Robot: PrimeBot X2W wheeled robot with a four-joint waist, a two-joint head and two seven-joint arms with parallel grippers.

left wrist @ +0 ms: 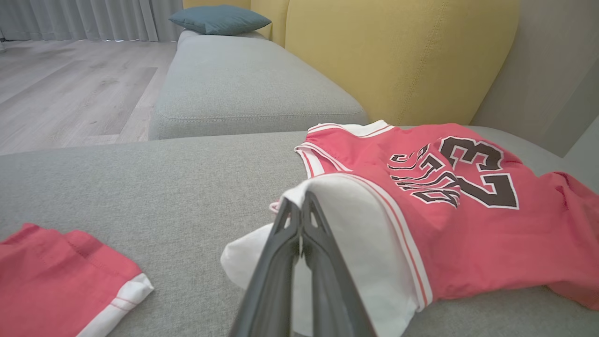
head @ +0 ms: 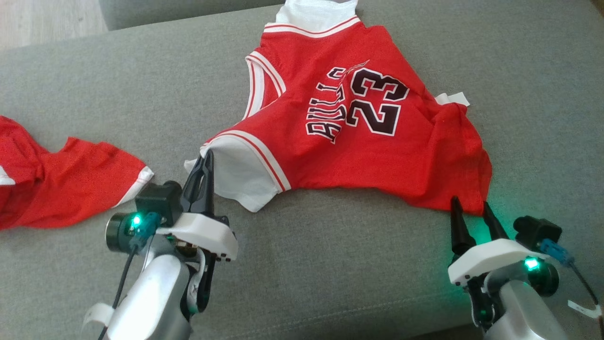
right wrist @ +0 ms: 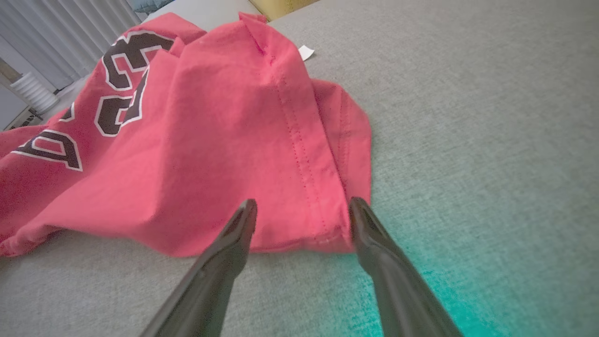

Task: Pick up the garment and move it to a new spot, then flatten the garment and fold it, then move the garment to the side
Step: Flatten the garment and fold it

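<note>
The garment (head: 358, 127) is a red jersey with white sleeves and a black "23", lying rumpled on the grey sofa seat (head: 354, 264). My left gripper (head: 207, 155) is shut on the edge of its white sleeve (head: 240, 174). The left wrist view shows that left gripper (left wrist: 299, 202) pinching the sleeve (left wrist: 355, 224) and lifting the fold slightly. My right gripper (head: 470, 203) stands open at the jersey's lower hem corner. In the right wrist view the right gripper (right wrist: 303, 206) has its two fingertips either side of the red garment's hem corner (right wrist: 299, 234), not closed on it.
A second red piece with white trim (head: 56, 184) lies on the seat at the left, also seen as red cloth (left wrist: 61, 267) in the left wrist view. A yellow backrest (left wrist: 398, 56), a blue cushion (left wrist: 220, 18) and wooden floor (left wrist: 70, 84) lie beyond.
</note>
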